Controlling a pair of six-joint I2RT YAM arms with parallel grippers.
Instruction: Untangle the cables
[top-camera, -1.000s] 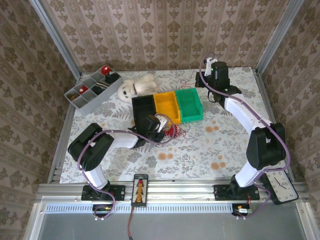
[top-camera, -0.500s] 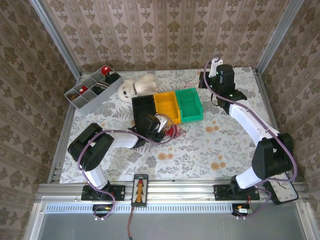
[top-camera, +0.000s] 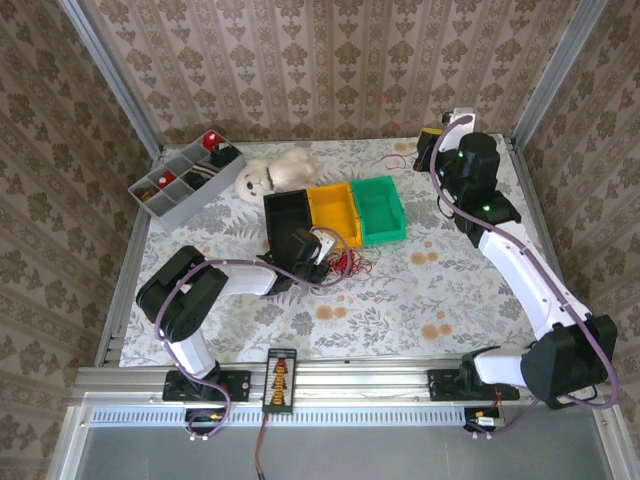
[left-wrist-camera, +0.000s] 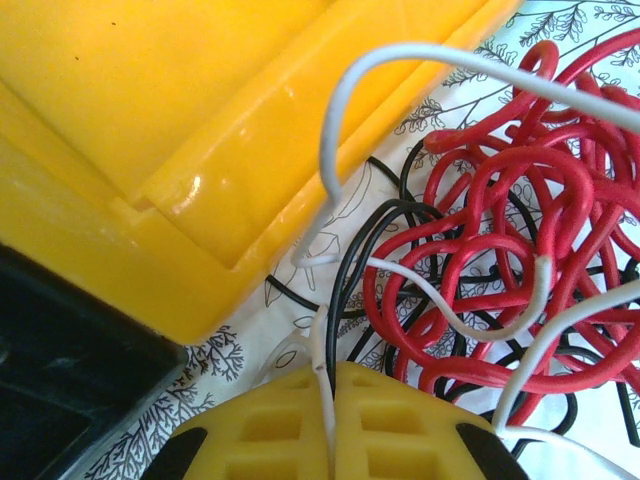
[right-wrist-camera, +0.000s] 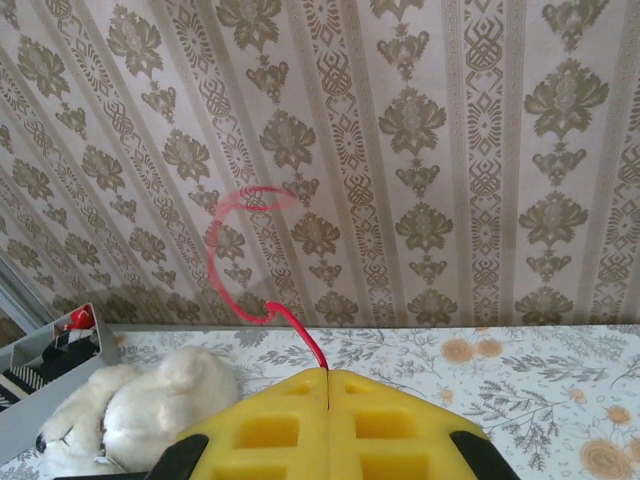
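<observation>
In the top view the left gripper (top-camera: 318, 250) is seen low on the flowered table (top-camera: 400, 300), just in front of a row of bins. The tangle (top-camera: 347, 263) of red, black and white cables lies on the cloth right beside it. The grip itself is made plain in the left wrist view. There the yellow fingers (left-wrist-camera: 270, 430) are pressed together with a white wire (left-wrist-camera: 322, 370) pinched in the seam between them. Beyond the tips, the red loops are spread close to the front wall of the yellow bin (left-wrist-camera: 200, 130). A corner of the black bin (left-wrist-camera: 50, 370) is caught at the lower left. The green bin (top-camera: 377, 208) is seen from above at the right end of the row.

Farther back, the right gripper (top-camera: 430, 145) is held raised near the far right corner. In the right wrist view its fingers (right-wrist-camera: 260, 430) are clamped on a single red wire (right-wrist-camera: 298, 334), which is curled upward against the patterned wall (right-wrist-camera: 450, 150). From above, this wire is made out as a faint red line. A white stuffed toy (top-camera: 275, 172) and a grey parts tray (top-camera: 185, 178) are placed at the far left.

Compared with a second ago, the right arm has been swung outward to the right and its gripper lifted. More of the red wire is carried up in front of the wall. The left arm and the tangle are left unmoved.
</observation>
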